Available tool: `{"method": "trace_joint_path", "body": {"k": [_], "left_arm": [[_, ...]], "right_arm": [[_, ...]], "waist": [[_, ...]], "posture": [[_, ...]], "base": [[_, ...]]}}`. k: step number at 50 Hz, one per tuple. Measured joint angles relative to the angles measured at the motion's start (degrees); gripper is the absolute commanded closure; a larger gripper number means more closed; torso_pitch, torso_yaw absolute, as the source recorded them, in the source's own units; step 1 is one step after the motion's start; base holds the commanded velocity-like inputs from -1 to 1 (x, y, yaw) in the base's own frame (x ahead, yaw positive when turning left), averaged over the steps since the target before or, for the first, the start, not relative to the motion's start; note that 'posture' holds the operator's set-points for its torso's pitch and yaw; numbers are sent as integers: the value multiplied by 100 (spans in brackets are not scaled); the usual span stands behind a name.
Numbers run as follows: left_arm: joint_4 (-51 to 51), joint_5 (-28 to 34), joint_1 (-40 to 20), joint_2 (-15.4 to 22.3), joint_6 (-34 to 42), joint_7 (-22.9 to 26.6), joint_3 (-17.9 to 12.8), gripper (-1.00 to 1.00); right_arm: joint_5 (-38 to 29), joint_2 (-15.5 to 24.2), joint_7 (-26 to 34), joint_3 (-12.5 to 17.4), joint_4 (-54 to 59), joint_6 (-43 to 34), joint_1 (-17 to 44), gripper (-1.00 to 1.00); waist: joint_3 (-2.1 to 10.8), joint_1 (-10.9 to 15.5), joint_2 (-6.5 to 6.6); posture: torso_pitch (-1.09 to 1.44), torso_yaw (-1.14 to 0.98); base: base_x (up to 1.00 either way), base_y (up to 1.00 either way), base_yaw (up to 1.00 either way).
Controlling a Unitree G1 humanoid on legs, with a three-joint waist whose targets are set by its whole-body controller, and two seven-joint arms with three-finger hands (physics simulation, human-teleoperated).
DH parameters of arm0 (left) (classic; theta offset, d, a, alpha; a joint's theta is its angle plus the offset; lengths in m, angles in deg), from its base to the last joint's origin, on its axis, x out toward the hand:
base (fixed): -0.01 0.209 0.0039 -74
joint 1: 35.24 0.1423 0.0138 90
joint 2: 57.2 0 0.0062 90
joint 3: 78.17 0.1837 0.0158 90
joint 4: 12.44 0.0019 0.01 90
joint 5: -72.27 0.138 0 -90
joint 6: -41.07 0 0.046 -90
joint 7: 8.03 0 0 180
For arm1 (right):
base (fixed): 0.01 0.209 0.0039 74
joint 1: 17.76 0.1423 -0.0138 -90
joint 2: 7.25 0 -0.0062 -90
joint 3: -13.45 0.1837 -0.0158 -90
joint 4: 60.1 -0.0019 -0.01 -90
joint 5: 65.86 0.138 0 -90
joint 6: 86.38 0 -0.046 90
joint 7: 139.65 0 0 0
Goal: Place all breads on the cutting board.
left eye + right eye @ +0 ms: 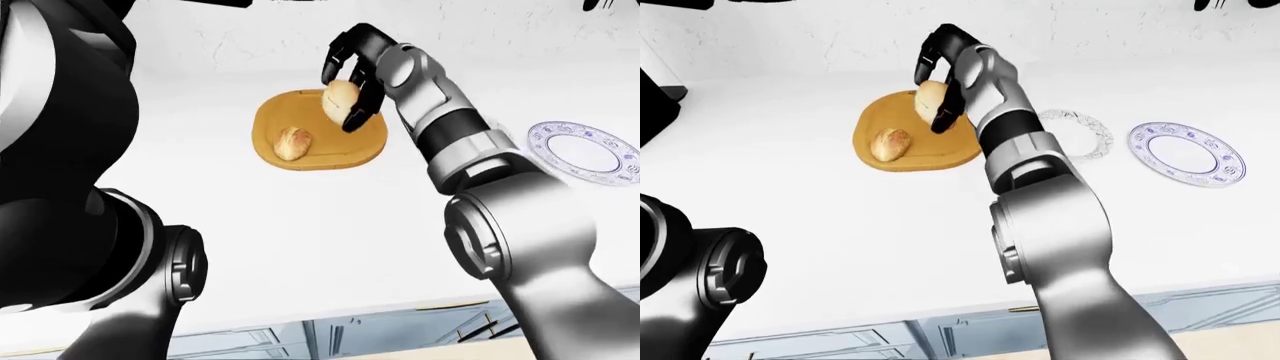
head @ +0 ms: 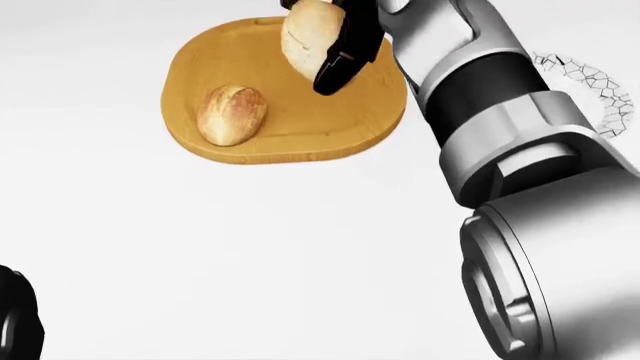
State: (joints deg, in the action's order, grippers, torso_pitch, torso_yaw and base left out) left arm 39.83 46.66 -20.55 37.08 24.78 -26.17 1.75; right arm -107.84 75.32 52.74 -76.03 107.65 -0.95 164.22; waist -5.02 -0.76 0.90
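Observation:
A round wooden cutting board (image 2: pixel 340 120) lies on the white counter at the upper left of the head view. One golden bread roll (image 2: pixel 232 114) rests on its left half. My right hand (image 2: pixel 325 54) hangs over the board's upper middle, its black fingers shut on a paler second roll (image 2: pixel 305 36) held above the wood. The right-eye view shows this roll (image 1: pixel 931 101) clear of the board (image 1: pixel 940 154). My left arm (image 1: pixel 90 247) fills the left of the left-eye view. Only a black rounded part (image 2: pixel 15 319) shows at the head view's bottom left, fingers unreadable.
A white plate with a crackle rim (image 1: pixel 1080 131) sits right of the board, partly behind my right forearm. A blue-patterned plate (image 1: pixel 1188 152) lies further right. The counter's near edge with cabinets below runs along the bottom of the eye views.

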Motion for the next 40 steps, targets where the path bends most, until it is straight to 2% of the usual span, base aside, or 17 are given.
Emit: {"method": "trace_joint_path", "body": {"k": [3, 4, 23, 27, 32, 36, 40], "left_arm": [[4, -23, 0, 2, 6, -23, 10, -100], [4, -31, 6, 5, 4, -27, 15, -100], [-3, -123, 25, 49, -36, -79, 22, -100], [-6, -138, 18, 51, -49, -87, 28, -100], [14, -157, 23, 50, -18, -103, 39, -100], [16, -150, 37, 57, -35, -114, 37, -100], [-12, -149, 19, 58, -37, -125, 17, -100]], "right_arm": [[-31, -2, 1, 13, -21, -8, -44, -36], [-39, -6, -8, 16, -26, -5, -63, -100], [-55, -68, -109, 71, -8, 44, -153, -100], [198, 34, -379, 383, 58, 100, 96, -100], [814, 345, -1284, 786, -114, 359, 553, -100], [1378, 625, -1623, 1002, -270, 484, 831, -100], [1880, 787, -1647, 1038, -371, 501, 999, -100]], "waist": [[6, -4, 1], [9, -5, 2], [18, -9, 11], [-19, 6, 23], [-22, 22, 9], [8, 15, -27], [9, 2, -46]], "posture": [[0, 0], [0, 0], [0, 0], [0, 0], [0, 0], [0, 0], [0, 0]], "base": [[0, 0, 0], [0, 0, 0], [0, 0, 0], [0, 0, 0], [0, 0, 0], [0, 0, 0], [0, 0, 0]]}}
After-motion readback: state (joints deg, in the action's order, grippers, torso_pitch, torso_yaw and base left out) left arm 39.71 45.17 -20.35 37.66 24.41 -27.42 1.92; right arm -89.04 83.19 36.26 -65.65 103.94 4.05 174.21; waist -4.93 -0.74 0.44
